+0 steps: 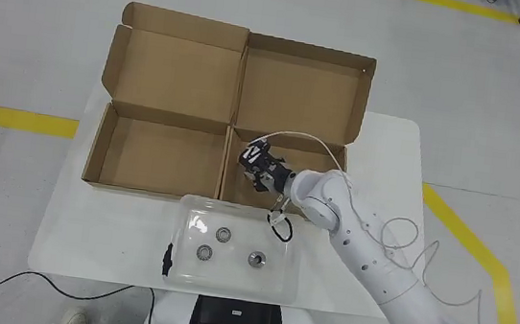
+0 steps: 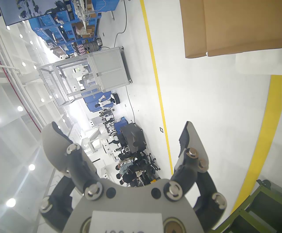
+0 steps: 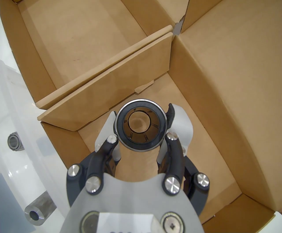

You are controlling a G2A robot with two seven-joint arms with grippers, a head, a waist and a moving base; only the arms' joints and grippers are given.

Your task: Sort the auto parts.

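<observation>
Right wrist view: the right gripper (image 3: 143, 120) is seen closed across the outer diameter of a roller bearing (image 3: 141, 105), with one fingertip pad on each side of the outer ring and the bore pointing down. The bearing is held over the floor of the right-hand cardboard box (image 3: 220, 88), near the wall that adjoins the left-hand cardboard box (image 3: 77, 44). Its height above the floor cannot be judged.

Top view: the right gripper (image 1: 262, 162) is placed over the right-hand box, just behind the clear plastic tray (image 1: 228, 272) on the white table (image 1: 386, 157). Three metal items are recorded in the tray: a ring-shaped part (image 1: 224, 234), a second ring (image 1: 203, 251) and a third round part (image 1: 256, 258).

Left wrist view: the left gripper (image 2: 120, 130) is found with its jaws spread wide and nothing between them. It is directed away from the table.

Handling assessment: the bearing is judged to be steel, rigid and dense for its size. Its outer ring looks smooth and is likely to slip under narrow pad contact. A hold across the outer ring, as at present, is considered correct. The dark end seal and the rollers inside the bore are best left untouched. A low release is advised, since a drop could dent the cardboard floor or set the part rolling.
</observation>
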